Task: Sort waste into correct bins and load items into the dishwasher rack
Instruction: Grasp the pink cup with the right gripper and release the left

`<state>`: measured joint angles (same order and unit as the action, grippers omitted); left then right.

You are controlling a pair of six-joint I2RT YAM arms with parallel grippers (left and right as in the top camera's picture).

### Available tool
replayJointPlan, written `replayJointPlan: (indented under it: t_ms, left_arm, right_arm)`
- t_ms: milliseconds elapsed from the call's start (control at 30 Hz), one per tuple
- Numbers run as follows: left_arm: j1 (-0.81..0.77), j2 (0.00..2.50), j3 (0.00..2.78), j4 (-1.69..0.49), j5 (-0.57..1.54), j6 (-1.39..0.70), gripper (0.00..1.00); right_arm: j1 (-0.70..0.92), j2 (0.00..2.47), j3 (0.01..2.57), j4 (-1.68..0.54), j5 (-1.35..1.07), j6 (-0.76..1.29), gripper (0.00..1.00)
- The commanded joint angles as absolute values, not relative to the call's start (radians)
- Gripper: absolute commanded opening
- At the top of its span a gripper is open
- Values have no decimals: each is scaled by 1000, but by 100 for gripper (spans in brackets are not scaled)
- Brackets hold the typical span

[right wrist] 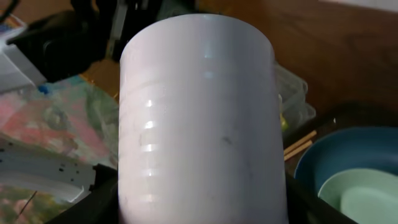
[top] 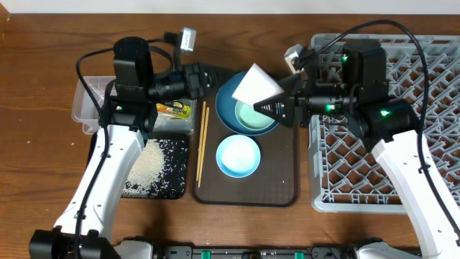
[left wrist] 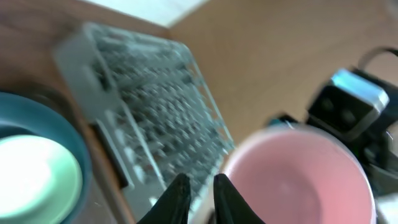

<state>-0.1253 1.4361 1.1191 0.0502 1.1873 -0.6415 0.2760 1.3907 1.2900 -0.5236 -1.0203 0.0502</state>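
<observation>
The small pink cup (top: 255, 88) hangs on its side above the large dark blue bowl (top: 226, 108), with only my right gripper holding it. My right gripper (top: 277, 93) is shut around its body, which fills the right wrist view (right wrist: 199, 112). My left gripper (left wrist: 200, 193) is nearly shut beside its rim, and the cup's pink inside (left wrist: 298, 180) shows beside the fingers. The pale green bowl (top: 251, 115) sits inside the dark blue one. On the brown tray lie the small light blue bowl (top: 238, 155) and the chopsticks (top: 202, 144). The grey dishwasher rack (top: 431, 72) stands on the right.
A clear tub (top: 86, 108) at the left holds the yellow-green wrapper (top: 175, 109). Below it, the black tray (top: 172, 169) holds loose rice (top: 144, 169). The brown serving tray (top: 280, 180) lies between the bins and the rack.
</observation>
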Motion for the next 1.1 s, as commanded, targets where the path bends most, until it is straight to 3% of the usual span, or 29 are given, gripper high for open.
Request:
replayJointPlan:
  t_ms: [0,1067]
  left_arm:
    - [-123,1435,1121,54,1346,-668,17]
    - [-143,1435,1116,-97,1424,-542,14]
  right_arm:
    - [266,1393,1307,-494,-1070,59,41]
    - [263,1393,1307,-372,-1050,101,41]
